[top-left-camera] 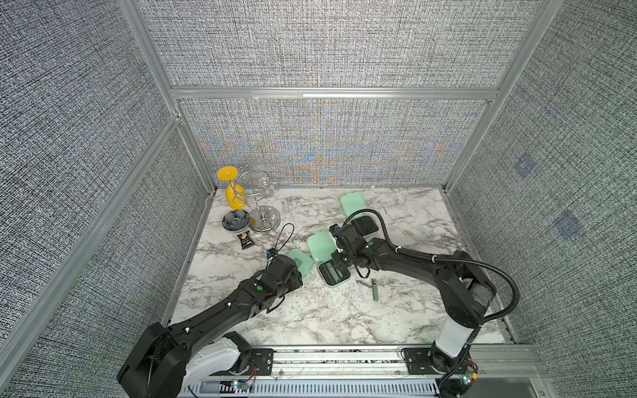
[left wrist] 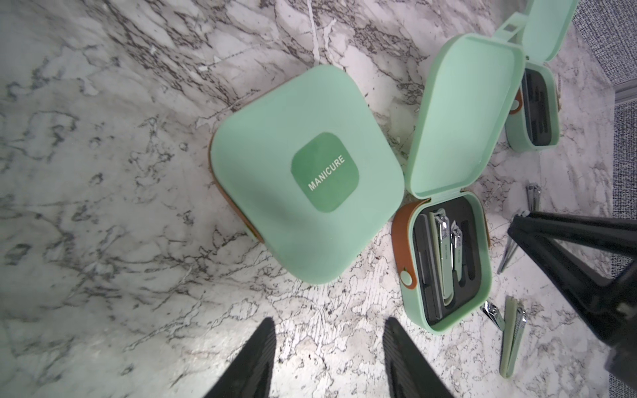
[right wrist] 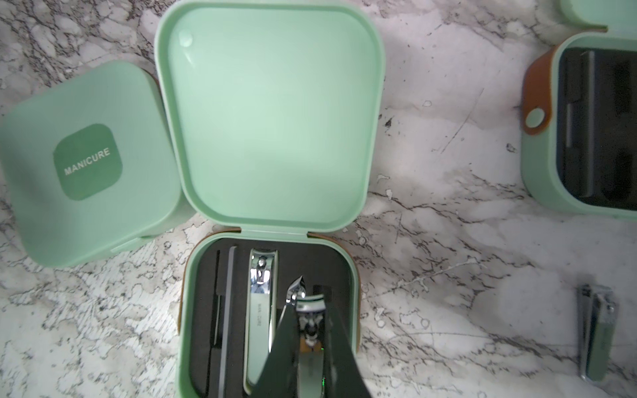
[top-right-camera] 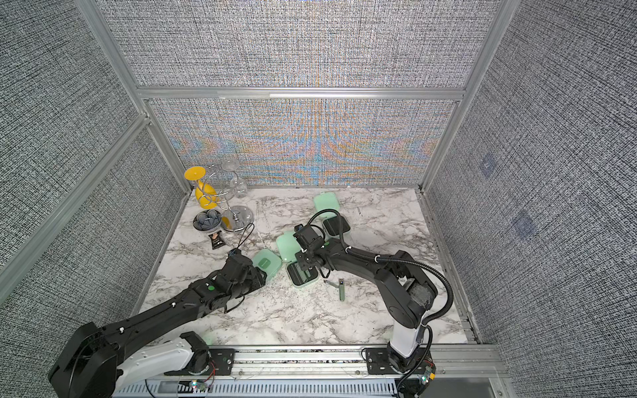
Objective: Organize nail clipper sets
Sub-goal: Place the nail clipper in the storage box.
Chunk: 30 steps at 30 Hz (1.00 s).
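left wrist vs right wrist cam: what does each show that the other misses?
Left wrist only: the left gripper, open and empty over the marble tabletop.
Right wrist only: a close view of the grip of the right gripper, shut on a small silvery-green metal clipper over the open mint-green plastic case.
Both: that case with its large clipper, the closed mint-green case labelled MANICURE, a second open case with black interior, loose clippers on the marble.

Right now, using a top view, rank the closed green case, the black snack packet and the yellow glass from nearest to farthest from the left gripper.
1. Closed green case, just ahead of it.
2. Black snack packet, farther left.
3. Yellow glass, back left corner.
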### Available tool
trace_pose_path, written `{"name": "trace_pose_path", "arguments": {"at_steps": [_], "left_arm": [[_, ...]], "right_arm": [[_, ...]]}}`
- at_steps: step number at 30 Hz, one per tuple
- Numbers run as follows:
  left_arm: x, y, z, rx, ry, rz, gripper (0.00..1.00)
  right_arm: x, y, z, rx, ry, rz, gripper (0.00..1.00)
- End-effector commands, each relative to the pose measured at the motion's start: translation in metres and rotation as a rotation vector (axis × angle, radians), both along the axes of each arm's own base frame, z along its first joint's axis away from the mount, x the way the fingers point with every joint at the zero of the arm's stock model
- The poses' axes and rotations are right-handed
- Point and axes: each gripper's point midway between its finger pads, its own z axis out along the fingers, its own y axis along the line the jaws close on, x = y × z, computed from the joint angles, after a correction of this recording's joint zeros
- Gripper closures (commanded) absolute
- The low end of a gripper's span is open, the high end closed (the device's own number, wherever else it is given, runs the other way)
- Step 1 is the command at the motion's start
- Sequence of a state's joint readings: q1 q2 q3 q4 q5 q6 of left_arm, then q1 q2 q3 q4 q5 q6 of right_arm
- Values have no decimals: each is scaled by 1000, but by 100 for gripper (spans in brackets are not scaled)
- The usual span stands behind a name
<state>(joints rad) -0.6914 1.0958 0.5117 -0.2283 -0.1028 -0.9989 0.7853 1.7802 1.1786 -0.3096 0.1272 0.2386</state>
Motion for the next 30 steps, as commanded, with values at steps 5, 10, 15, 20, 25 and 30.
{"name": "trace_pose_path", "arguments": {"at_steps": [5,10,15,20,25,30], "left_arm": [[-1,3,-3,15,0,1,47],[-1,3,-2,13,-2,3,47],[-1,4,-2,16,-4,6,47],[-1,5,-1,17,-6,8,47],[-1,5,0,16,-10,11,47],[-1,5,0,15,-9,9,47]], "right_arm": [[-5,-6,-9,-42,12,-32,91],[-7,-5,-16,-58,18,-35,90],[-6,-7,-23,-74,18,-38,91],[-4,-8,-28,-91,13,-36,91],[-3,-10,-31,-104,6,-36,91],[-1,-10,-29,-105,-10,-35,91]]}}
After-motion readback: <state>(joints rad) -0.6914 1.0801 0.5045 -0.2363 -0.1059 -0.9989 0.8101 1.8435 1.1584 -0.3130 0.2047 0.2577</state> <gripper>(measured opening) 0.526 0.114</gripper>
